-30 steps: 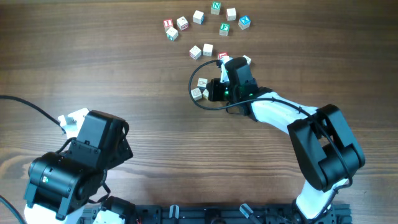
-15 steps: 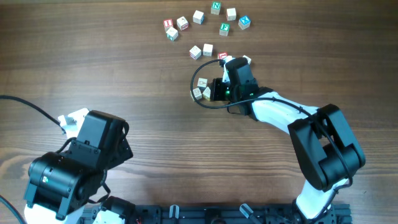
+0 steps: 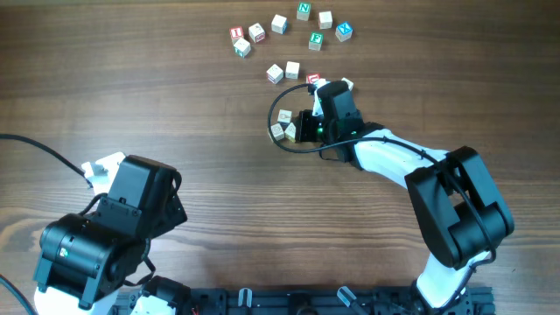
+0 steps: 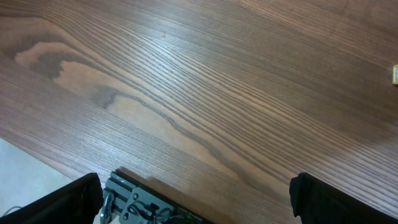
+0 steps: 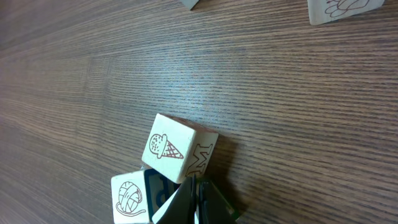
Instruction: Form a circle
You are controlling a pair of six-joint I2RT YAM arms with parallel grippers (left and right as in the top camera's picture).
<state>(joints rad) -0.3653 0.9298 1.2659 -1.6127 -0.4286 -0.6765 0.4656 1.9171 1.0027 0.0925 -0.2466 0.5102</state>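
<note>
Moved: pretty much nothing since a second ago, right claw (image 5: 198, 190) stays put.
Right claw: pressed together, tips touching the ice-cream cube (image 5: 178, 147), side reads "M".
Left claw: spread wide.
Circle: not formed; cubes (image 3: 304, 11) scattered on counter (image 3: 175, 105), "N" and "E" readable.

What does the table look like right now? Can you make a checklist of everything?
Surface: brown wood-grain table.
Job's things: letter cubes lie in a loose arc at the top; more cubes sit by the right gripper; no ring yet.
Clutter: nothing seen.
Grippers: left gripper open over bare wood; right gripper shut, tips against an ice-cream cube.
Cables: black cable loops by the right gripper; another cable at left.
Surroundings: black rail along the near edge.
</note>
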